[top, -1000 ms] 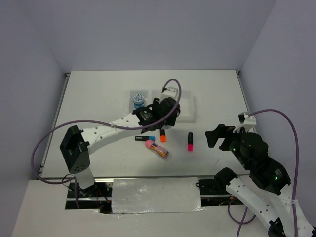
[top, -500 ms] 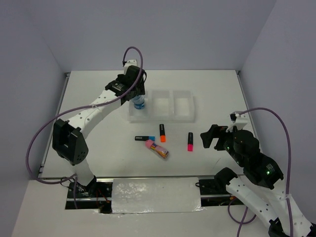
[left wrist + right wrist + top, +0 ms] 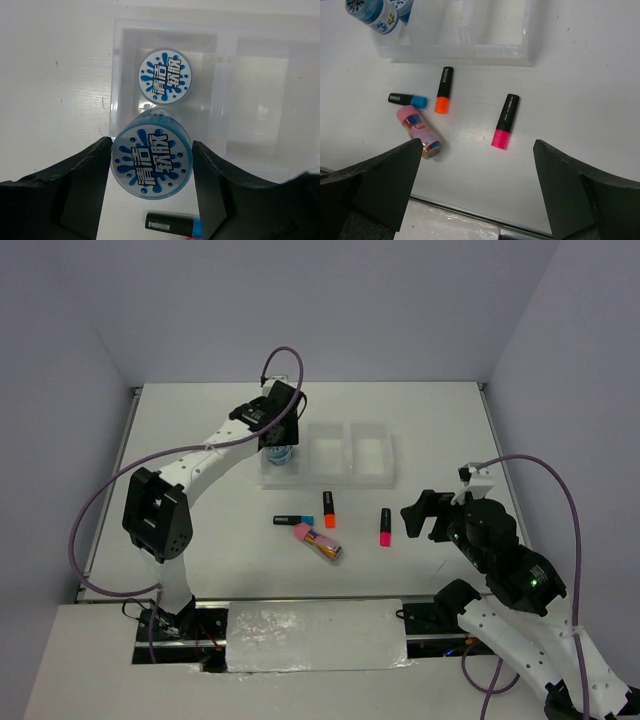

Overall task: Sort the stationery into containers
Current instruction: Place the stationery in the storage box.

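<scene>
Two jars are meeting at the tray [image 3: 370, 478]: the loose jar [image 3: 163, 76] is standing label-up in the left compartment, toward its far wall, while the left hand [image 3: 151, 152] is clamping the held jar [image 3: 151, 170] by its sides above the same compartment's near half. In the wrist view the held jar is overlapping the near wall, so a release from here is looking premature. By this reading the hand is needing to carry a little farther in and come lower before its fingers part. It is also needing to keep the jar level, so that it is landing upright beside its twin rather than on top of it or on the rim. The middle and right compartments are sitting empty. On the counter [image 3: 200, 420], in front of the tray, the orange marker [image 3: 443, 90], blue marker [image 3: 407, 100], pink marker [image 3: 505, 121] and the bundle [image 3: 418, 131] are waiting. The right hand [image 3: 476, 150] is hovering above them with its fingers spread wide and nothing between them, the pink marker lying nearest.
</scene>
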